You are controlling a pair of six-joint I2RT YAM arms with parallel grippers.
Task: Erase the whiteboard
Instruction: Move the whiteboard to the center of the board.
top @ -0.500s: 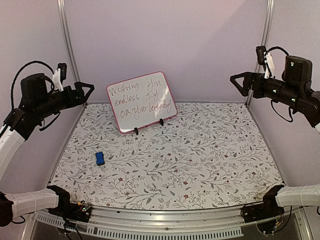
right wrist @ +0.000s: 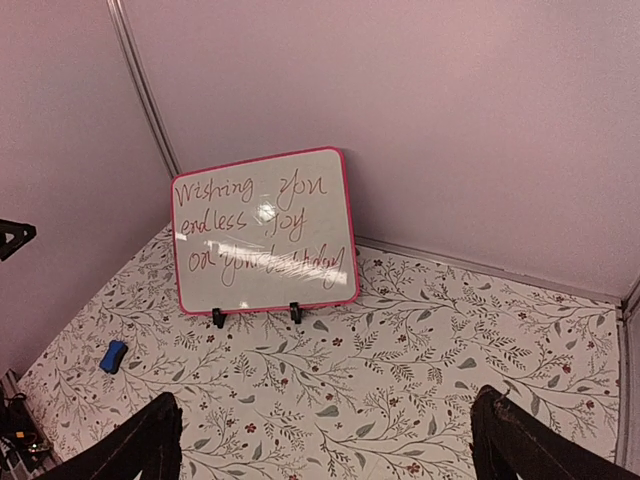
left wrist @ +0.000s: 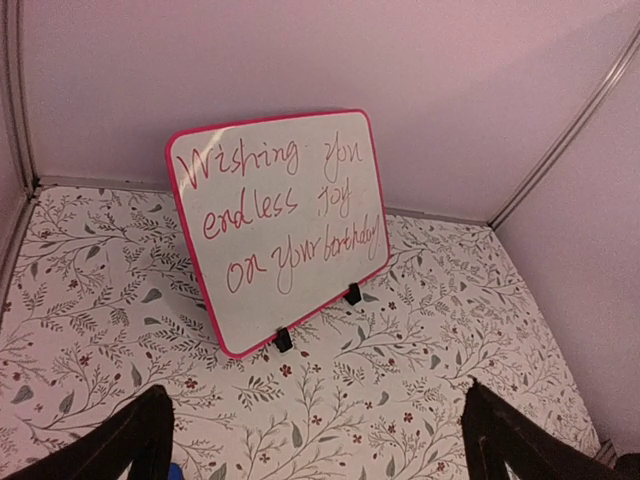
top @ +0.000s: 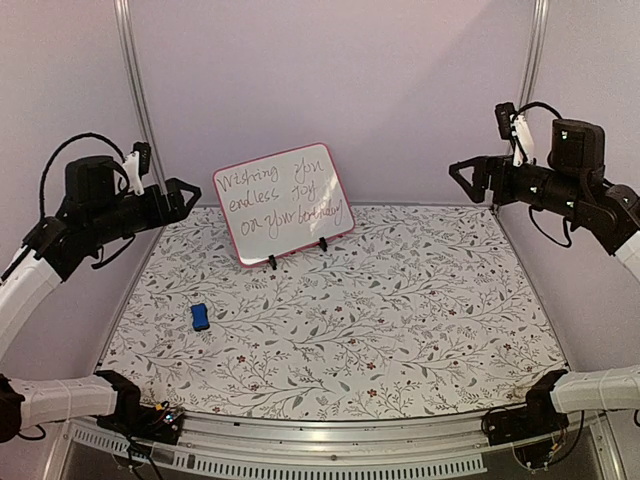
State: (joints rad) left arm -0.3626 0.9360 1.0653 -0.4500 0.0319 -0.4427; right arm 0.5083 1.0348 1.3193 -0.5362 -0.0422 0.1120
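Note:
The whiteboard [top: 283, 203] [left wrist: 280, 225] [right wrist: 262, 232] has a pink-red frame and stands tilted on two black clip feet at the back left of the table. It stands a little in front of the back wall and bears three lines of handwritten text. A small blue eraser block [top: 200, 317] [right wrist: 113, 355] lies on the cloth in front of it, to the left. My left gripper [top: 188, 197] [left wrist: 315, 400] hovers open in the air to the left of the board. My right gripper [top: 460, 174] [right wrist: 325, 402] hovers open high at the right, far from the board. Neither holds anything.
A floral cloth [top: 400, 310] covers the table. Purple walls close in the back and both sides, with metal posts [top: 130, 90] [top: 535, 60] in the back corners. Arm bases and cables [top: 150, 415] [top: 520, 425] sit along the near rail.
Both arms have swung slightly inward towards the middle, the left one to the right and a little lower, the right one to the left. Board and eraser have not moved.

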